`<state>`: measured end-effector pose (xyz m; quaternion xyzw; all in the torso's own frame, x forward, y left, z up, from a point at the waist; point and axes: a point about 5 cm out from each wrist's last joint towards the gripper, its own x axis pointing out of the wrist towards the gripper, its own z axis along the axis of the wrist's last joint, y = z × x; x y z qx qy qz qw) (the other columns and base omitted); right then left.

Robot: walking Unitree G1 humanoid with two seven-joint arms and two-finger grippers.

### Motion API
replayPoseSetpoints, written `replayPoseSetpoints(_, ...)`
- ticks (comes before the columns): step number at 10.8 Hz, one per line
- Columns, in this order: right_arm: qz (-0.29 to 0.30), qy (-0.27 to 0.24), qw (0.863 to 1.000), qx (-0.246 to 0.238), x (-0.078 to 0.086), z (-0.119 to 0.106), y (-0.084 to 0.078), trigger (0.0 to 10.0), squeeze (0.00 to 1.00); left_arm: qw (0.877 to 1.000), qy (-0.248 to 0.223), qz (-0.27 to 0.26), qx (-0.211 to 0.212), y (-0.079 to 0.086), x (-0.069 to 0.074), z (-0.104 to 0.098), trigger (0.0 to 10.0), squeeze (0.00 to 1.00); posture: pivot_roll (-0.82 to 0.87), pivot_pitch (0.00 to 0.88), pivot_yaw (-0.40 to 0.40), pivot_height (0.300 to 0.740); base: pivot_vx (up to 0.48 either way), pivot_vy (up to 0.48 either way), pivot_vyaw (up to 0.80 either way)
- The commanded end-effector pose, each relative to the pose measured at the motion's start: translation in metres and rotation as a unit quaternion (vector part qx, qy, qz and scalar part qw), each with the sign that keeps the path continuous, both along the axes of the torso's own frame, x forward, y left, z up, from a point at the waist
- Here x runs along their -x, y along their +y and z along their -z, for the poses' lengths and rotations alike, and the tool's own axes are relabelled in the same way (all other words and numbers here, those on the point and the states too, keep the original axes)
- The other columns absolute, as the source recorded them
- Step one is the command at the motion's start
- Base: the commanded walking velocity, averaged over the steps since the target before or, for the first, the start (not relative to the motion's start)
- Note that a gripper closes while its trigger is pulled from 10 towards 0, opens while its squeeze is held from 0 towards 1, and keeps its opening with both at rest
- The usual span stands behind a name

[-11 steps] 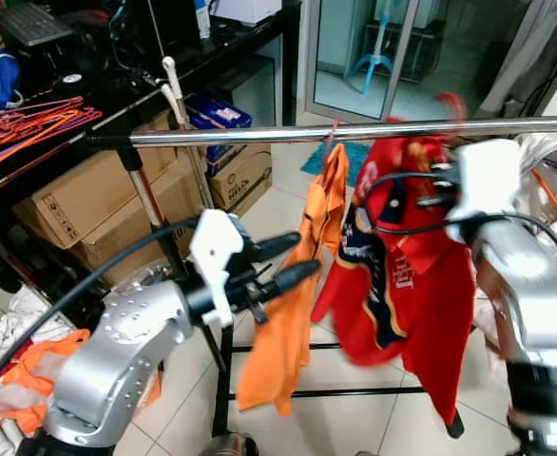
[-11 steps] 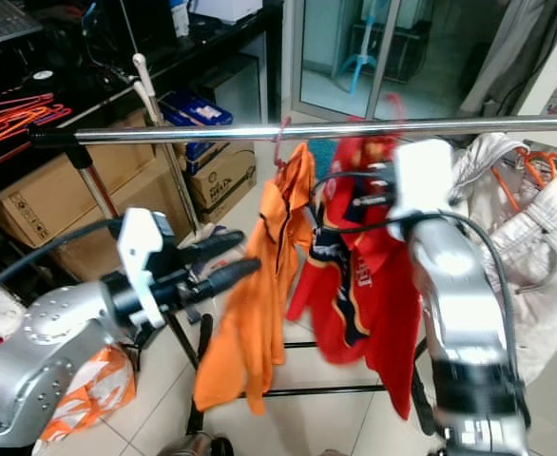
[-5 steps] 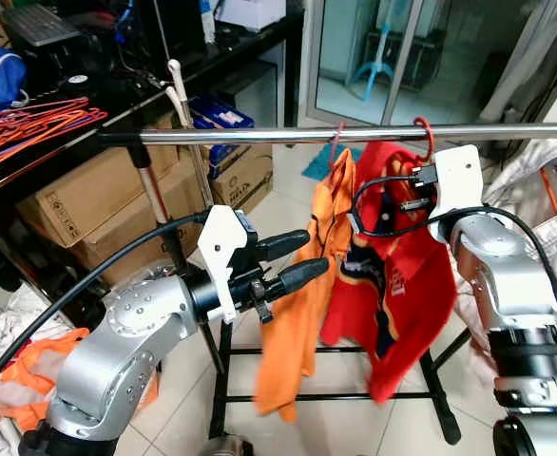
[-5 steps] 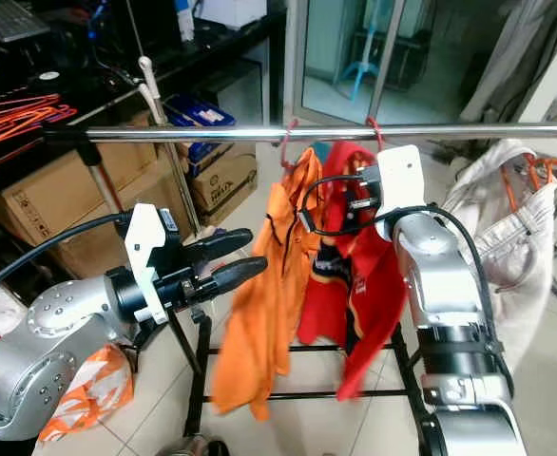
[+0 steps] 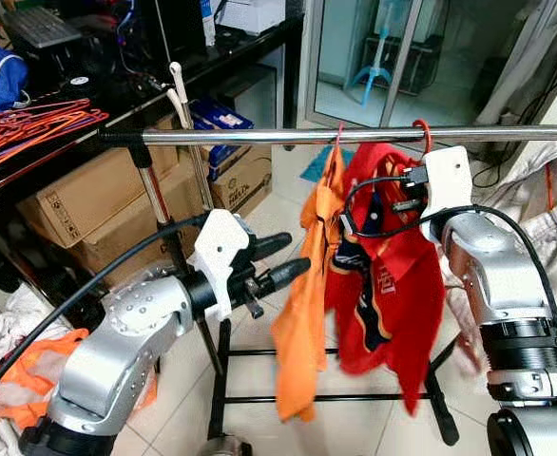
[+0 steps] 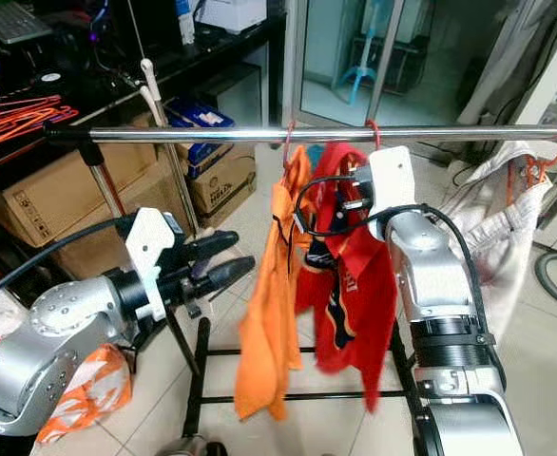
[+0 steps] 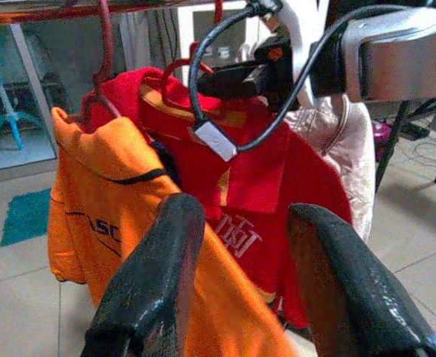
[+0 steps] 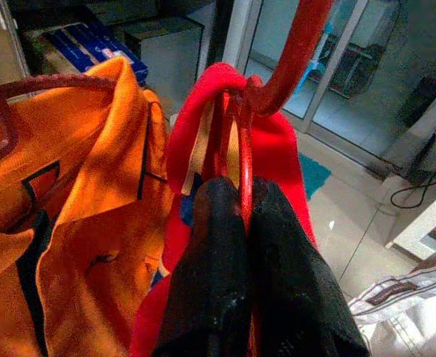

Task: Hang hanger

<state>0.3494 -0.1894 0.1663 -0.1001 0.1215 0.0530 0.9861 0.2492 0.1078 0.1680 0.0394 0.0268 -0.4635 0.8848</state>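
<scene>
1. A chrome rail [image 5: 259,137] runs across the scene at the robot's chest height; everything below is placed relative to it.
2. An orange shirt [image 5: 307,313] hangs from the rail near its middle on a red hook.
3. Just beside it, toward the robot's right, hangs a red shirt [image 5: 393,285] on a red hanger [image 8: 242,160], whose hook [image 5: 421,133] sits over the rail.
4. Further along the rail on the robot's right hangs a pale garment [image 6: 507,247] with an orange hanger.
5. Behind the rail, on the robot's left, a dark bench [image 5: 126,95] carries loose orange hangers [image 5: 31,128]; cardboard boxes [image 5: 88,204] stand under it.
6. The right gripper [image 8: 242,223] is just below the rail at the red shirt's collar; its jaws are pressed narrow on the hanger's wire, just under the hook.
7. The right arm stands in front of the red shirt and hides part of it.
8. The left gripper [image 5: 283,261] is held below the rail, on the robot's left of the orange shirt and near it; its jaws are spread apart and hold nothing, pointing at the two shirts.
</scene>
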Motion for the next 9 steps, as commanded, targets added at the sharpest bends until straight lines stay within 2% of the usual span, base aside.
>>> replayPoseSetpoints(1, 0.009, 0.054, 0.998, 0.006, 0.006, 0.023, -0.005, 10.0, 0.0, 1.0, -0.005, 0.002, -0.012, 0.0, 0.0, 0.0, 10.0, 0.0, 0.01, 0.026, 0.057, 0.74, 0.0, 0.0, 0.0)
replayPoseSetpoints(2, 0.009, 0.032, 0.999, 0.005, 0.006, 0.014, -0.007, 10.0, 0.0, 1.0, -0.011, 0.014, -0.021, -0.001, 0.0, -0.001, 10.0, 0.0, 0.01, 0.018, 0.058, 0.74, 0.0, 0.0, 0.0)
replayPoseSetpoints(3, 0.011, 0.022, 1.0, 0.002, 0.006, 0.01, -0.007, 10.0, 0.16, 0.999, -0.01, 0.021, -0.022, -0.001, 0.001, -0.001, 10.0, 0.0, 0.01, 0.014, 0.061, 0.74, 0.0, 0.0, 0.0)
replayPoseSetpoints(4, 0.013, 0.013, 1.0, -0.006, 0.007, 0.007, -0.007, 10.0, 1.0, 0.999, -0.011, 0.022, -0.022, -0.001, 0.002, 0.0, 10.0, 0.0, 0.0, 0.009, 0.064, 0.74, 0.0, 0.0, 0.0)
replayPoseSetpoints(6, 0.016, 0.006, 1.0, -0.011, 0.009, 0.006, -0.008, 10.0, 1.0, 0.999, -0.012, 0.023, -0.02, -0.001, 0.002, -0.001, 10.0, 0.0, 0.0, 0.003, 0.067, 0.74, 0.0, 0.0, 0.0)
replayPoseSetpoints(8, 0.015, -0.027, 0.999, -0.027, 0.012, -0.008, -0.01, 10.0, 1.0, 1.0, -0.02, 0.016, -0.017, 0.0, -0.002, -0.004, 10.0, 0.0, 0.0, 0.015, 0.069, 0.74, 0.0, 0.0, 0.0)
replayPoseSetpoints(9, 0.024, -0.051, 0.998, -0.026, 0.022, -0.019, -0.016, 10.0, 1.0, 1.0, -0.018, -0.001, -0.011, 0.001, -0.001, -0.003, 10.0, 0.0, 0.0, 0.013, 0.064, 0.74, 0.0, 0.0, 0.0)
